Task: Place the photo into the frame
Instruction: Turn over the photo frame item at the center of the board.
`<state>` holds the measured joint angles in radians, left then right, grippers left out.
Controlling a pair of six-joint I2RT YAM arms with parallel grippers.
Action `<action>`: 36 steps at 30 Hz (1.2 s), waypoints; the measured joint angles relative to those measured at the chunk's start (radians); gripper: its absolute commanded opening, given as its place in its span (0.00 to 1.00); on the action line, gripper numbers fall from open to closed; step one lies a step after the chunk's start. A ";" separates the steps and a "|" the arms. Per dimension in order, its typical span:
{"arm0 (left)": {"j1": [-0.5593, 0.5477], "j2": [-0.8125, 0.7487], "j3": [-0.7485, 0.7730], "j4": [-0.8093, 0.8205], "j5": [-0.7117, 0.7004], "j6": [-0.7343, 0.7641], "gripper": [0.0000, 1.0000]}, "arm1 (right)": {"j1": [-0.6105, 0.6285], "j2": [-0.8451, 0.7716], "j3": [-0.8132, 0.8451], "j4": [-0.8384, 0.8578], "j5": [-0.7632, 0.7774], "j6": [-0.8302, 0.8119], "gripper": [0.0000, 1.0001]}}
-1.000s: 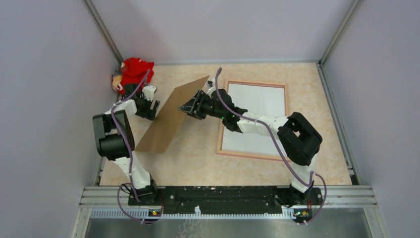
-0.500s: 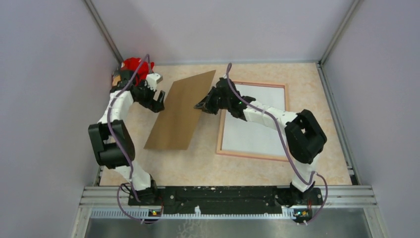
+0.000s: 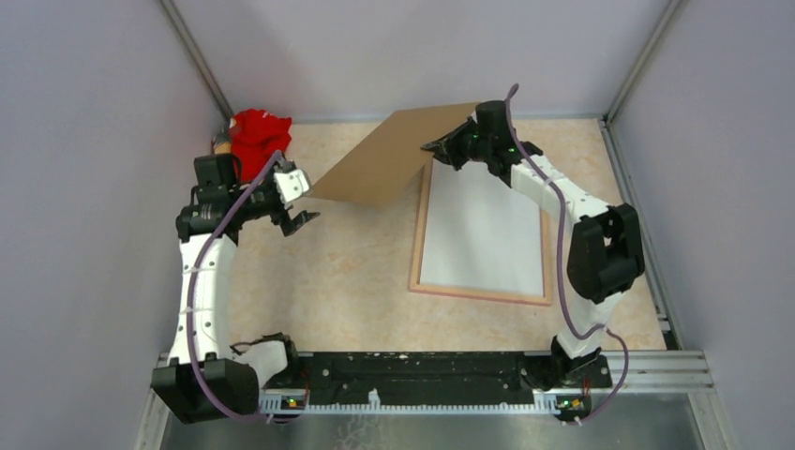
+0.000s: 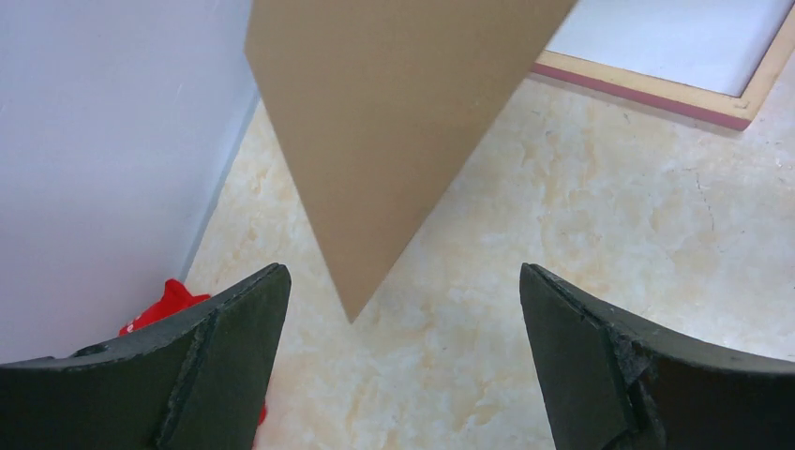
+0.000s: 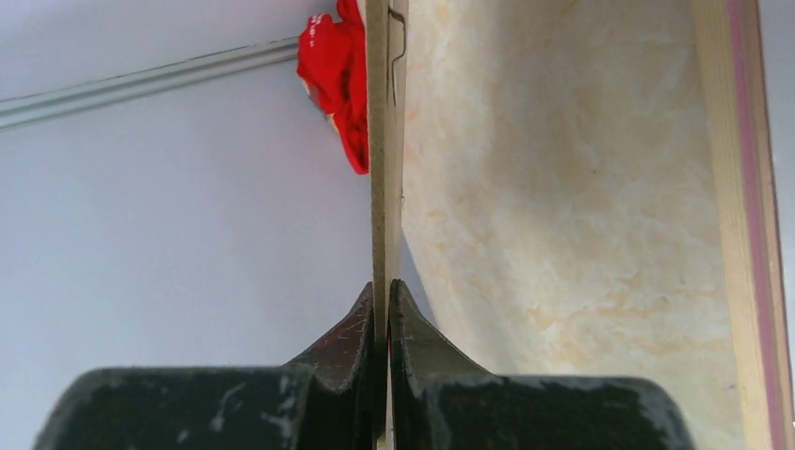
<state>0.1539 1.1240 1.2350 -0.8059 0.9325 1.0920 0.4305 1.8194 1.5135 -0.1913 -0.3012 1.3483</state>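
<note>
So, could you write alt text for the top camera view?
The right gripper holds a brown backing board tilted above the table, beside the frame, where the photo lies white side up. The left gripper stands open near its lower corner.

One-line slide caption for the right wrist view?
Right pincer shut on the brown backing board, seen edge-on; frame rim at right.

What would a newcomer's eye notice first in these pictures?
A brown rectangular board hangs tilted in the air at the table's far side, pinched at one edge by the right gripper. On the table's right half a pale wooden picture frame lies flat with a white sheet inside.
</note>
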 measured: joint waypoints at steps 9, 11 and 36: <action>-0.112 -0.174 -0.316 0.185 -0.091 0.074 0.91 | -0.007 -0.096 -0.013 0.007 -0.085 0.069 0.00; -0.133 -0.209 -0.358 0.251 -0.117 0.073 0.88 | -0.006 -0.114 -0.026 0.027 -0.093 0.086 0.00; -0.177 -0.303 -0.457 0.608 -0.175 0.150 0.00 | 0.040 -0.145 -0.048 0.024 -0.153 0.118 0.06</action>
<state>-0.0231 0.8215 0.7780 -0.1974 0.7574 1.2415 0.4706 1.6745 1.4658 -0.1677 -0.4538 1.4666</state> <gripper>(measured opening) 0.074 0.015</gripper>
